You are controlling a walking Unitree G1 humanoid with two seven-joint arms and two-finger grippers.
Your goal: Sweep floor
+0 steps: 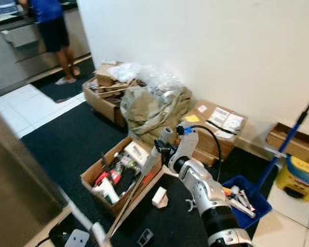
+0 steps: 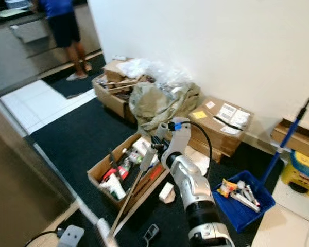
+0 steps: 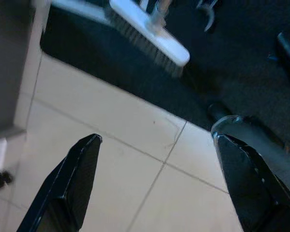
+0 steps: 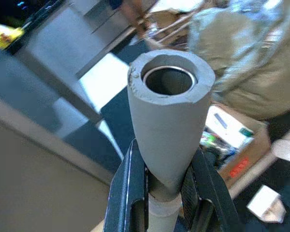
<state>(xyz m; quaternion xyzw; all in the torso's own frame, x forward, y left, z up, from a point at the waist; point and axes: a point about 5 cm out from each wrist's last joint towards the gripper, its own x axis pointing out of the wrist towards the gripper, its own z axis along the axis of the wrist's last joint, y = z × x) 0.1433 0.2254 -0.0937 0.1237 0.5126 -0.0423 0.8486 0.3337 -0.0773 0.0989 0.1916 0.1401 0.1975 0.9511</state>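
Gripping: the right end effector point(image 1: 162, 146) is clamped on the grey grip of the broom handle point(image 1: 139, 185), in front of the robot.
Head views, broom: the handle slants down toward the robot's left across an open cardboard box point(image 1: 100, 177) of clutter, ending at the white broom head point(image 1: 98, 232) at the lower edge.
Head views, floor: black mat point(image 1: 62, 144) with a small white carton point(image 1: 159, 197) on it; pale tiles beyond.
Head views, wall side: an olive bag point(image 1: 154, 110), taped cardboard boxes point(image 1: 216, 126), a blue dustpan point(image 1: 250, 198) holding scraps, its blue pole leaning toward the wall.
Head views, far left: a person point(image 1: 54, 31) stands at a kitchen surface.
Left wrist view: the left end effector point(image 3: 157, 186) has its fingers wide apart above beige tiles; the broom head point(image 3: 150, 36) with its bristles lies on the black mat beyond.
Right wrist view: both fingers point(image 4: 128, 193) press the hollow grey handle end point(image 4: 169, 121) from either side.
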